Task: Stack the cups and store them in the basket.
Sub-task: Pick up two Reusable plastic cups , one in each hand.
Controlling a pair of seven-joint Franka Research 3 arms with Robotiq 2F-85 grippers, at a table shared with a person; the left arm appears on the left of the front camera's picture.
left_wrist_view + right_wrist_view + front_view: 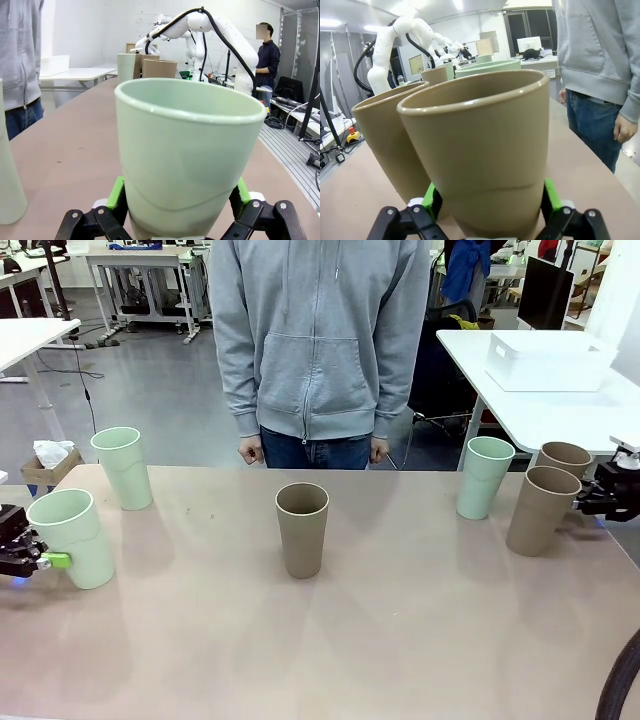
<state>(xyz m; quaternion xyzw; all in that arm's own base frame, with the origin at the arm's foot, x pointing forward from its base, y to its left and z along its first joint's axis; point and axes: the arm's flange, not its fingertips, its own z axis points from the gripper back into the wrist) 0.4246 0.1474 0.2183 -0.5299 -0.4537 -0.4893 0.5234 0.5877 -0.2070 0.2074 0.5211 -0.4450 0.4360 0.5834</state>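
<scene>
While its jaws are standing wide and unclamped, the left gripper is straddling the near-left mint cup low down. The right gripper, equally spread, is flanking the far-right brown cup. Probably light, stiff and slick, both are asking for a mid-wall squeeze.

The left gripper ran off the front view's left edge, its far finger hidden behind the mint cup. The right gripper was cut by the right edge, its fingertips lost behind the near brown cup, which also covered the far brown cup's lower part. Both wrist views cut off the nearest cups' bases.
</scene>
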